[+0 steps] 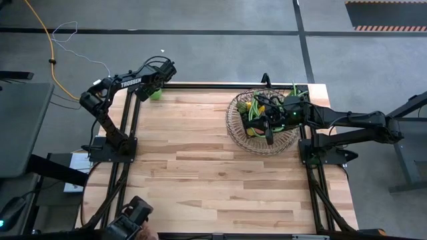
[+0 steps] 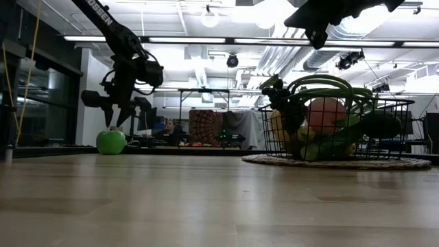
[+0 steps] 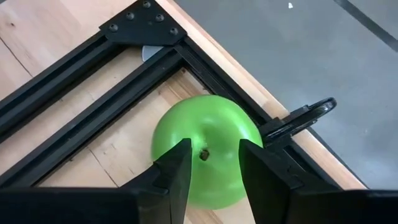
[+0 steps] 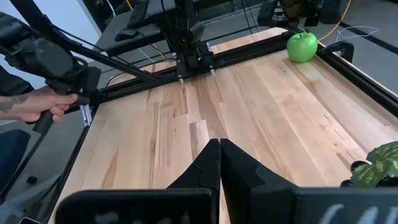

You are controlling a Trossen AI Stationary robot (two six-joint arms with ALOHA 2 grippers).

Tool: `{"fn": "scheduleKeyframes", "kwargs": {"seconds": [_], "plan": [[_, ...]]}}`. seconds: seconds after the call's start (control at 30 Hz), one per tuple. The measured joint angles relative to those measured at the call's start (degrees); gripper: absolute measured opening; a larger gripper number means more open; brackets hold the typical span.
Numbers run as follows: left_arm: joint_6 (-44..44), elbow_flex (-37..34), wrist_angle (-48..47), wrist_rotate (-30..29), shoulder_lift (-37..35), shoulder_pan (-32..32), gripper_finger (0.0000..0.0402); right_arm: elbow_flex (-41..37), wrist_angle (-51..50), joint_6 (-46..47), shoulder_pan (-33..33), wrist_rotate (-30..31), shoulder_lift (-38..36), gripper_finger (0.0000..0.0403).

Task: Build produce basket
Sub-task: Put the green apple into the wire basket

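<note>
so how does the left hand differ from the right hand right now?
The left hand hovers over the round green toy apple at the table's far left corner, with fingers apart and straddling its top; the right hand has fingers pressed shut on nothing. The left hand is far from the round brown wire basket, while the right hand hangs over it. Both are dark two-finger hands.

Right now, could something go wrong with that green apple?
Maybe. The green apple is round and sits at the table's far corner beside the black frame. The left gripper hangs above it with fingers apart but narrower than the apple, so it might push the apple and send it rolling off. The basket also looks full, so the apple could tumble out if placed there.
</note>
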Motion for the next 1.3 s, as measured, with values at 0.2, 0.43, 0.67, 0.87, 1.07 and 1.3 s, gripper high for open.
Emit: {"fn": "scheduleKeyframes", "kwargs": {"seconds": [0.2, 0.43, 0.67, 0.87, 1.07, 1.3], "plan": [[0.27, 0.02, -1.06, 0.12, 1.16, 0.00, 0.0117, 0.00, -0.43, 0.00, 0.00, 0.00, 0.00, 0.0000], [-0.50, 0.02, -0.93, -0.72, 1.16, -0.04, 0.0117, -0.02, -0.57, 1.05, 0.00, 0.02, 0.00, 0.0000], [-0.85, 0.02, -1.09, -1.16, 1.16, -0.17, 0.0117, -0.02, -0.57, 1.05, 0.00, 0.02, 0.00, 0.0000], [-1.89, 0.02, -0.39, -0.77, 1.70, -0.17, 0.0117, -0.02, -0.56, 1.51, 0.00, 0.02, 0.00, 0.0000], [-3.30, 0.11, -0.43, -0.86, 2.80, -0.20, 0.0117, -0.02, -0.58, 2.12, 0.00, 0.02, 0.00, 0.0000], [-3.59, 0.11, -0.43, -1.46, 2.89, -0.17, 0.0115, -0.02, -1.01, 2.58, 0.00, 0.02, 0.00, 0.0000]]}}
